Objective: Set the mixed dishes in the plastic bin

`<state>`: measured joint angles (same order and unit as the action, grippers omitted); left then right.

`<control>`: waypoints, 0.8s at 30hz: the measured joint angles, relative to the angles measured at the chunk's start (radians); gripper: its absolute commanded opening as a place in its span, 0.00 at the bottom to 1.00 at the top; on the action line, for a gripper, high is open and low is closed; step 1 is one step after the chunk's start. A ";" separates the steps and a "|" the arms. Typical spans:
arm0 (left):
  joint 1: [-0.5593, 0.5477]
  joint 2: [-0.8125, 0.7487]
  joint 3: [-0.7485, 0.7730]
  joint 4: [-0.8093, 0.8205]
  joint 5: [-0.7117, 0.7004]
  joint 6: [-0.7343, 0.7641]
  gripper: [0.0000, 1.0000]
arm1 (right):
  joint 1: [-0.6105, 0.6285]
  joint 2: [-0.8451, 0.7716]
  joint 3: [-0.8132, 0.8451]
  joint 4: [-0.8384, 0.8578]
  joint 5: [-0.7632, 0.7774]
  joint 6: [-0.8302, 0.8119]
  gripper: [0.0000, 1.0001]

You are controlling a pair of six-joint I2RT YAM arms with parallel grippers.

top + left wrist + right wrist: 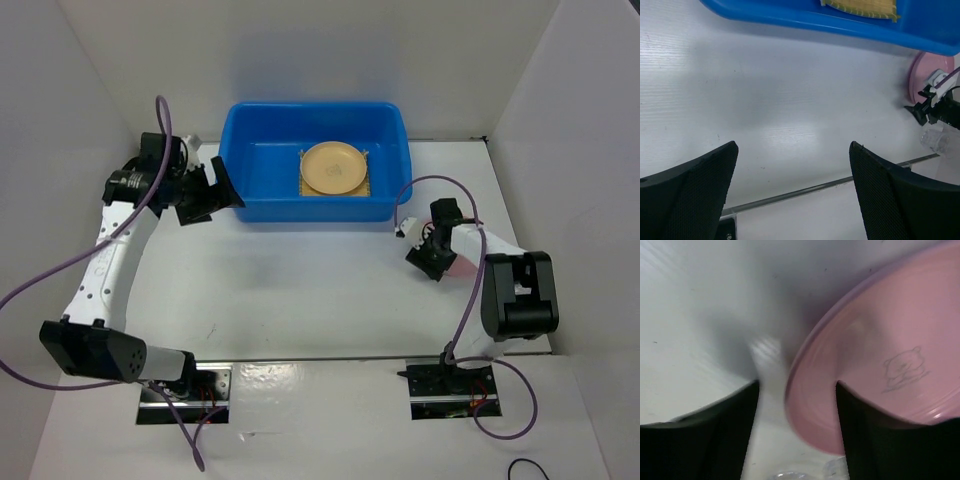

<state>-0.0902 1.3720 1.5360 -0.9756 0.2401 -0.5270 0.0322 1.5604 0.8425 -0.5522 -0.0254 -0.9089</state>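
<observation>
The plastic bin (250, 150) stands at the back middle of the table. Inside it the yellow-tan plate (334, 167) lies on the straw mat (366, 186), whose edge also shows in the left wrist view (860, 6). The pink plate (890, 335) lies on the table at the right (463, 266). My right gripper (797, 385) is low over it, open, one finger on the table side and the other over the plate, the rim between them. A clear cup (937, 140) sits just near of that plate. My left gripper (793, 145) (213, 198) hangs open and holds nothing, left of the bin.
White walls close in the table on the left, back and right. The bin's front wall (840, 25) runs just beyond the left gripper. A metal strip (815, 189) crosses the table's near edge by the arm bases. Purple cables loop off both arms.
</observation>
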 measured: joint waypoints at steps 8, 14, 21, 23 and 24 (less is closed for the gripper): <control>0.081 -0.044 -0.074 0.016 0.021 0.003 0.98 | -0.065 0.032 0.072 0.005 0.006 -0.013 0.00; 0.098 -0.045 -0.090 0.025 0.047 0.004 0.98 | -0.085 -0.086 0.150 -0.118 -0.043 0.022 0.00; 0.110 -0.044 -0.090 0.039 0.049 0.005 0.98 | -0.068 -0.193 0.492 -0.179 -0.064 0.079 0.00; 0.116 -0.044 -0.091 0.043 0.042 0.005 0.99 | -0.013 -0.186 0.618 -0.183 -0.043 0.105 0.00; 0.122 -0.044 -0.091 0.045 0.038 0.005 0.99 | 0.031 -0.177 0.678 -0.190 -0.035 0.115 0.00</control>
<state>0.0315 1.3277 1.4448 -0.9302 0.2783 -0.5224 0.0631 1.3838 1.5208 -0.7422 -0.0601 -0.7937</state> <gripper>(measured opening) 0.986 0.026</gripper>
